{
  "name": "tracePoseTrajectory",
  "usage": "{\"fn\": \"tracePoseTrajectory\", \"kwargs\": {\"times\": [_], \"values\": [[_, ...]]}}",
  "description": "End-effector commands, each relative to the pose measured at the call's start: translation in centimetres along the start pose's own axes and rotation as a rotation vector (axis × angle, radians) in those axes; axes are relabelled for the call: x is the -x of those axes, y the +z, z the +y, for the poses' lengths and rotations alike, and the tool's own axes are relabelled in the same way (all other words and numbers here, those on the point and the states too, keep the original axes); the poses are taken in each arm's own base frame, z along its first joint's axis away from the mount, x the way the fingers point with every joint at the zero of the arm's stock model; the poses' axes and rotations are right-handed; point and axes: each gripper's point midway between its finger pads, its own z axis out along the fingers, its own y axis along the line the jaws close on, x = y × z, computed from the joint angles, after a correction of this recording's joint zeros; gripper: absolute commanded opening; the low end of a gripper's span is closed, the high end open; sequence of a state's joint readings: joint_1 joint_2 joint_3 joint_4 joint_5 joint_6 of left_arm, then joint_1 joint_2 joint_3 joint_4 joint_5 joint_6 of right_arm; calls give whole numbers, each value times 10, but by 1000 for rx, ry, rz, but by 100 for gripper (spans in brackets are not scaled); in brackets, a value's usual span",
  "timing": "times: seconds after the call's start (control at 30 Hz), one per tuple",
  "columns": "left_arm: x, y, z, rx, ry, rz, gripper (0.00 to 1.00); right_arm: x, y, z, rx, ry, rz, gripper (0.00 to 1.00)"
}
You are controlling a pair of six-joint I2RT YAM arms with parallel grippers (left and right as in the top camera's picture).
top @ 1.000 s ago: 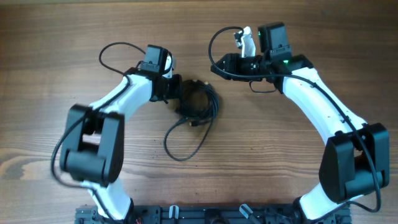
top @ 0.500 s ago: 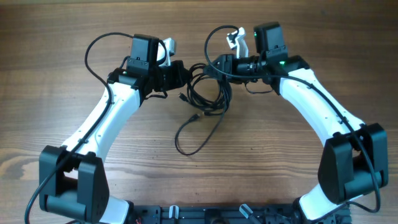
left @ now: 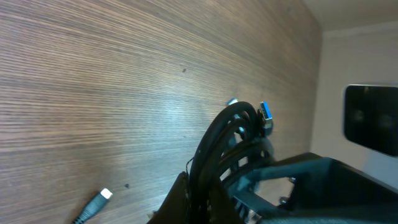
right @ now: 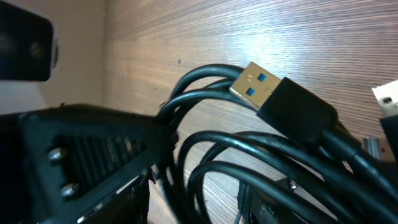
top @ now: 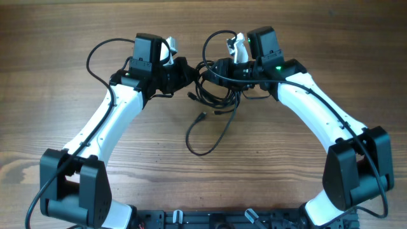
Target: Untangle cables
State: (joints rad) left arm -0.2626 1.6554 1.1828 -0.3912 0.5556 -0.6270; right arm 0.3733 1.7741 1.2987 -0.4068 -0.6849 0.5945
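Black cables [top: 216, 95] hang bunched between left pincer [top: 186, 75], clamped on them, and right pincer [top: 219, 66] (grip not determinable), one loop trailing on worktop [top: 318, 38]; pulling apart may tighten the tangle.

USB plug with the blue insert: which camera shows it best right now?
Right wrist view: the USB plug sits close up, blue insert facing the camera, above the looped cables. The left wrist view shows it small and far, at the top of the loops. Overhead, I cannot pick it out among them.
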Motion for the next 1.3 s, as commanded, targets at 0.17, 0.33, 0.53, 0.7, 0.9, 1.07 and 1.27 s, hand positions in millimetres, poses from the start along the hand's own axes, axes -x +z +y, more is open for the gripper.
{"fn": "tracePoseTrajectory", "kwargs": {"times": [0.17, 0.33, 0.53, 0.7, 0.9, 1.07, 1.27], "values": [[-20, -15, -57, -273, -20, 142, 4, 14, -4, 5, -82, 38, -102, 47], [-23, -23, -79, -383, -20, 189, 4, 18, -1, 4, -77, 52, -112, 43], [-23, -30, -94, -458, -10, 211, 4, 20, 7, -3, -79, 56, -108, 27], [-16, -35, -90, -463, -46, 206, 4, 23, 4, -8, -94, 40, -117, 4], [5, -64, -96, -585, -39, 209, 4, 35, -19, -42, -149, 69, -134, 4], [36, -93, -87, -643, -47, 147, 4, 42, -48, -80, -214, 115, -144, 4], [63, -129, -81, -705, -11, 74, 4, 44, -85, -129, -315, 213, -163, 4]]}}
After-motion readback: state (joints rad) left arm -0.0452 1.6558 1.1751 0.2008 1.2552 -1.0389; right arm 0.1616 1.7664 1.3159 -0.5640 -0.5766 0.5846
